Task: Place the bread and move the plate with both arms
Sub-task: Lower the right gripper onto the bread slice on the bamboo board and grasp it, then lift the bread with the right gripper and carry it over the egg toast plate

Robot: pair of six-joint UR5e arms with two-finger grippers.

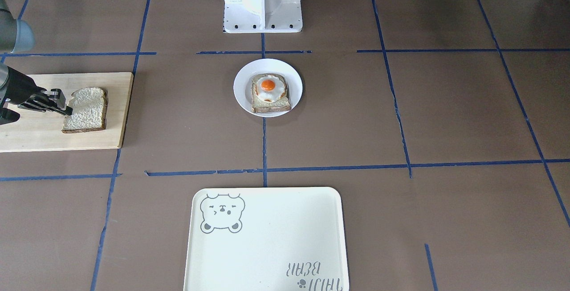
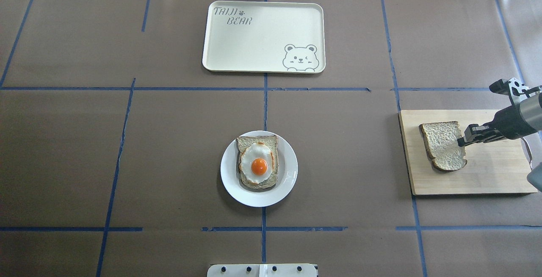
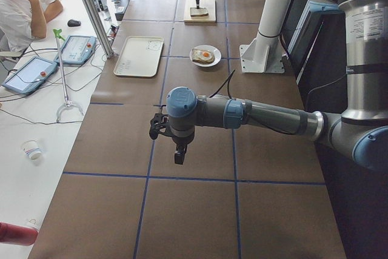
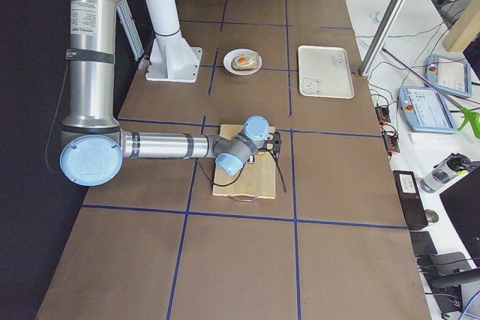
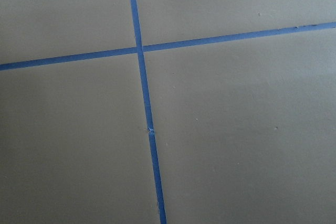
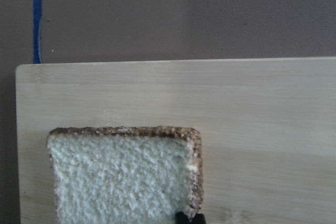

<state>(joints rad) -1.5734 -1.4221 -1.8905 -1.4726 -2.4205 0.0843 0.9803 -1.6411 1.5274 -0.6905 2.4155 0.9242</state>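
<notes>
Straddling bread point(image 6: 123, 174) crust perhaps, right end effector point(image 6: 190, 217), wrist, front and top views

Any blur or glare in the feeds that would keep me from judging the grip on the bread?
Right wrist view: soft focus, bread grainy, fingertips cropped at the bottom edge. Overhead view: sharp, slight glare on the plate rim, right gripper clear at the bread's edge.
</notes>
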